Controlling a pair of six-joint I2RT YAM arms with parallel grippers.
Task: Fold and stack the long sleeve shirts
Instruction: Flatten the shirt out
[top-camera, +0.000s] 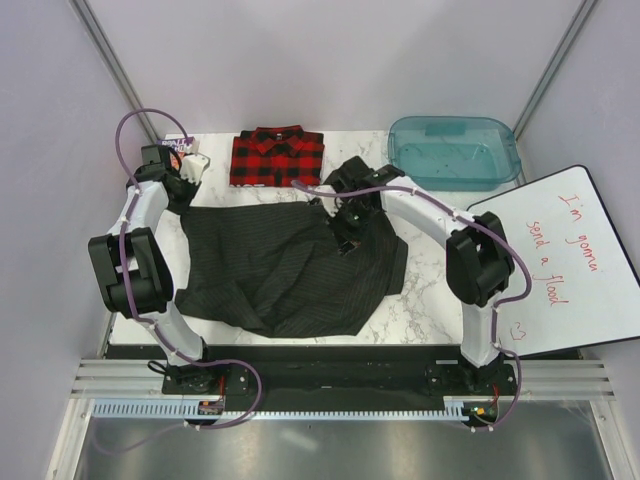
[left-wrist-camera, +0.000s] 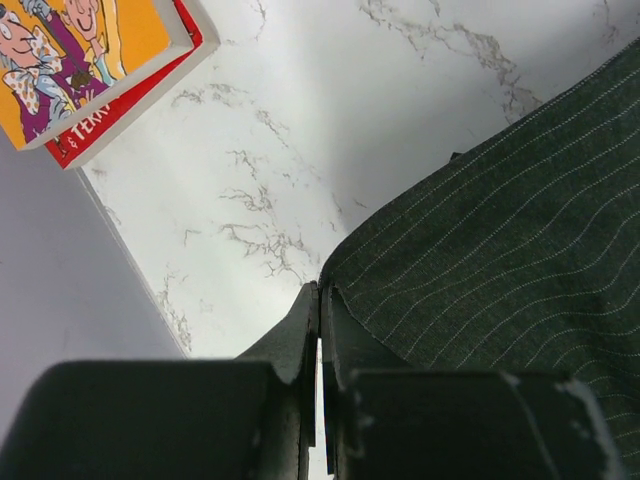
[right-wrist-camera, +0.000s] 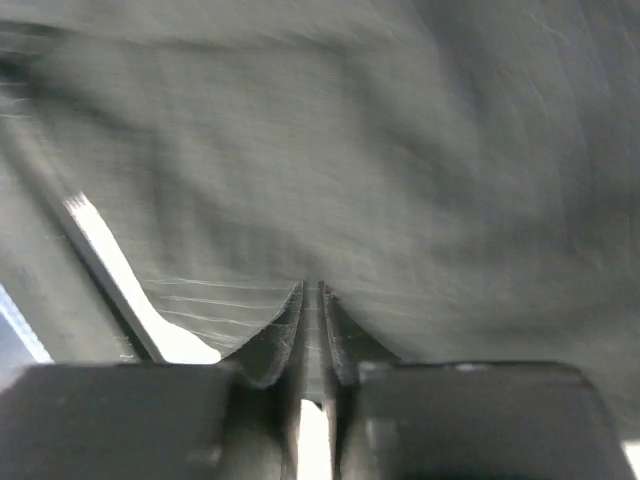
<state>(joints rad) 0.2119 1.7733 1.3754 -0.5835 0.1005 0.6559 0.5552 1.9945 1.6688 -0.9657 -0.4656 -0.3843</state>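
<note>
The dark pinstriped long sleeve shirt (top-camera: 290, 270) lies spread and rumpled across the middle of the marble table (top-camera: 430, 310). My left gripper (top-camera: 186, 200) is at its far left corner. In the left wrist view the left gripper (left-wrist-camera: 322, 293) is shut, with the edge of the pinstriped cloth (left-wrist-camera: 500, 230) pinched at its tips. My right gripper (top-camera: 346, 238) is moving above the shirt's far right part. The right wrist view shows the right gripper (right-wrist-camera: 312, 288) nearly shut and empty above the dark cloth (right-wrist-camera: 330, 150). The red-and-black plaid shirt (top-camera: 277, 157) lies folded at the back.
A colourful book (left-wrist-camera: 90, 60) lies at the table's far left corner, close to the left gripper. A teal plastic bin (top-camera: 453, 150) stands at the back right. A whiteboard with red writing (top-camera: 560, 265) leans off the table's right side. Grey walls close in on both sides.
</note>
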